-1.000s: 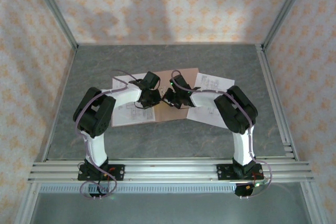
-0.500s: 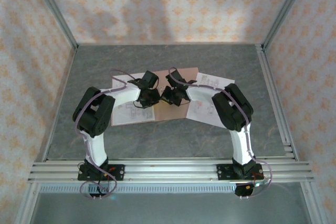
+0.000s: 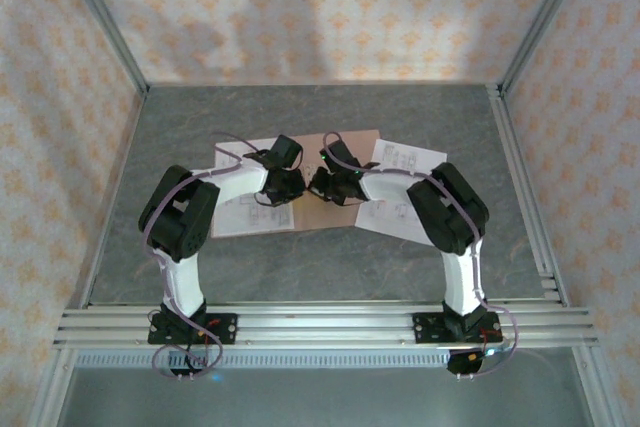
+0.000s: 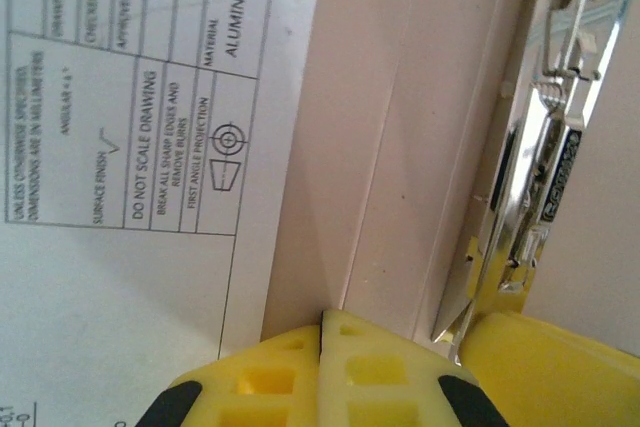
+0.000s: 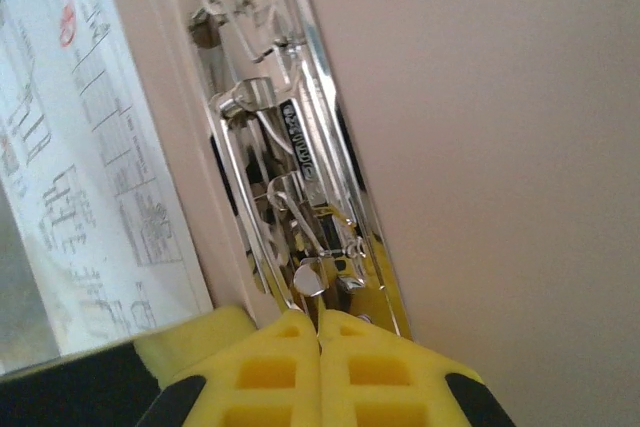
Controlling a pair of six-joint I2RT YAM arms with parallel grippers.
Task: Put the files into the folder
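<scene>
Showing chrome clip [image 5: 290, 177] on folder [image 5: 480, 147], both wrist views.

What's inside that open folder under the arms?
A shiny metal clip sits on the folder's bare pinkish card. Printed sheets lie beside it on either side. From above, the arms cover its middle, so the rest is hidden.

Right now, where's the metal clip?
The clip lies on the folder mid-table, between two printed sheets; in the right wrist view, just ahead of the right gripper.
</scene>
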